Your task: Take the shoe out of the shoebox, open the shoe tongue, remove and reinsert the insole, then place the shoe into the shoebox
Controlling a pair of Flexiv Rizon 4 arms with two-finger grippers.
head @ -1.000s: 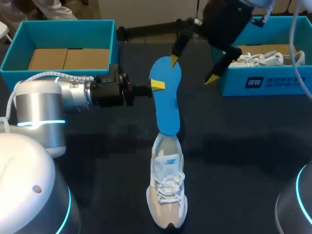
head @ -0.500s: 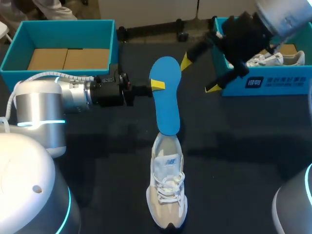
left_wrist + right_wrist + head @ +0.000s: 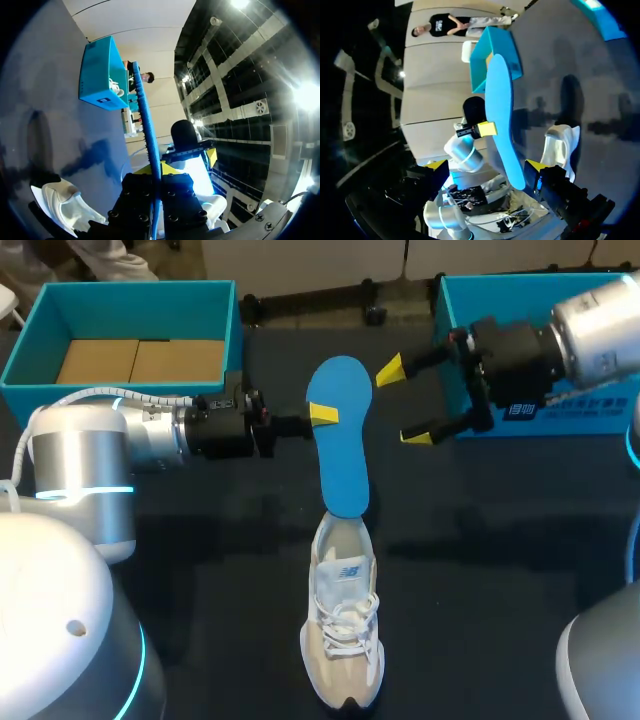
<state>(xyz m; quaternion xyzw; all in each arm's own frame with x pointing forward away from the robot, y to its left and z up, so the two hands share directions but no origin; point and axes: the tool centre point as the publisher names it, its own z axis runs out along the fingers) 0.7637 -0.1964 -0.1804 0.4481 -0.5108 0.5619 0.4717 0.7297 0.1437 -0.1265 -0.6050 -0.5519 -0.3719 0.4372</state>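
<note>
The left hand (image 3: 320,416) pinches the insole (image 3: 341,468); the open, empty right hand (image 3: 403,402) at 2 o'clock should guide it straight into the shoe (image 3: 343,640).

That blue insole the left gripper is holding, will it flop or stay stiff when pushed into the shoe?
Likely fairly stiff: the blue insole stands nearly straight above the white shoe, though the left gripper pinches only its edge. Probably light, since edge-on in the left wrist view it looks thin. It may buckle if pushed hard.
</note>
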